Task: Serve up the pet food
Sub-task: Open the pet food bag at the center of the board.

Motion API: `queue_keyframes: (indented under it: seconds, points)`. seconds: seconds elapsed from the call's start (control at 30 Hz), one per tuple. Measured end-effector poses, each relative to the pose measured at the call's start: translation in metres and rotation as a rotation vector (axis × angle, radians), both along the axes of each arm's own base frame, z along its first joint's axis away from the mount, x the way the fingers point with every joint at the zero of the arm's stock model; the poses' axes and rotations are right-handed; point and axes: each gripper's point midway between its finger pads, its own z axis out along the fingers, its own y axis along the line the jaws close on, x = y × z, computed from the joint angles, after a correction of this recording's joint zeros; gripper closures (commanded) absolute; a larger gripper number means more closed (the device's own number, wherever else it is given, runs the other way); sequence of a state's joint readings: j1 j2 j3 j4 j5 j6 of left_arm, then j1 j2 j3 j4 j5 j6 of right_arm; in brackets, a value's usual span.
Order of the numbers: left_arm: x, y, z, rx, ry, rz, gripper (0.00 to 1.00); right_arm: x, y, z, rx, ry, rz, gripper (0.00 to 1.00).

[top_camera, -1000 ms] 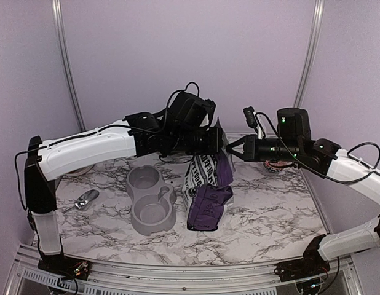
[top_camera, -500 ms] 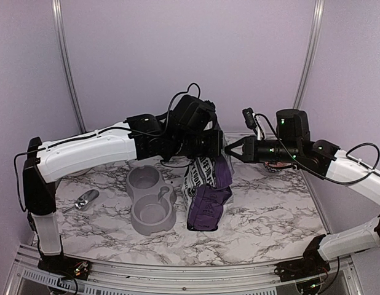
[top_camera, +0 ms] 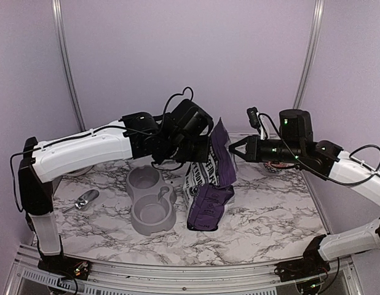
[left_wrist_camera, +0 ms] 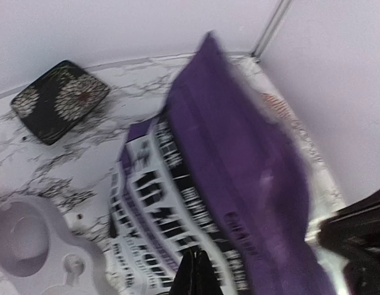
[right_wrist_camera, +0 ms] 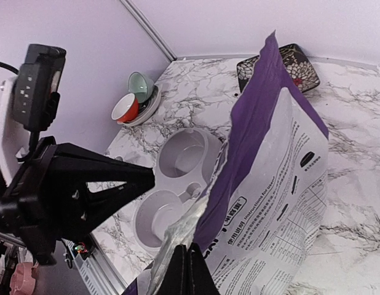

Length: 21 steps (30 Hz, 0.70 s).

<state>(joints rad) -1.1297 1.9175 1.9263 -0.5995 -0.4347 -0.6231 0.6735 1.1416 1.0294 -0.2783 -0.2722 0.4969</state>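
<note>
Jaws of the left gripper (top_camera: 209, 150) and the right gripper (top_camera: 232, 149) are closed, only the right one pinching the top edge of the bag (top_camera: 208, 181). Its base rests on the desk (top_camera: 270, 215) beside the double bowl (top_camera: 151, 200). No pet food shows; presumably it is inside. The right grip should hold steady, keeping the bag's mouth upward.

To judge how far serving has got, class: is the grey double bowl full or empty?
Empty. Both wells of the grey double bowl show bare grey insides in the top and right wrist views; no kibble in either.
</note>
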Motion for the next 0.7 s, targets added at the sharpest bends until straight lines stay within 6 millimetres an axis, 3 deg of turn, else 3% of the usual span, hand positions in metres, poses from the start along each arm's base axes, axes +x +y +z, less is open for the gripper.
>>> queue_keyframes:
  seconds: [0.13,0.27,0.47,0.7]
  points:
    - [0.011,0.04,-0.023,0.156,0.014,0.086,1.0,0.001,-0.011,0.0,-0.019,0.001,-0.042,1.0]
    - [0.013,0.055,-0.031,0.22,0.019,0.117,1.0,0.001,-0.013,-0.002,-0.022,0.001,-0.048,1.0]
    - [0.003,0.043,-0.013,0.142,0.037,0.033,0.6,-0.002,-0.008,-0.002,0.011,-0.015,-0.016,1.0]
    - [-0.013,0.011,0.004,-0.013,0.105,-0.129,0.46,-0.002,-0.002,-0.003,0.076,-0.048,0.036,1.0]
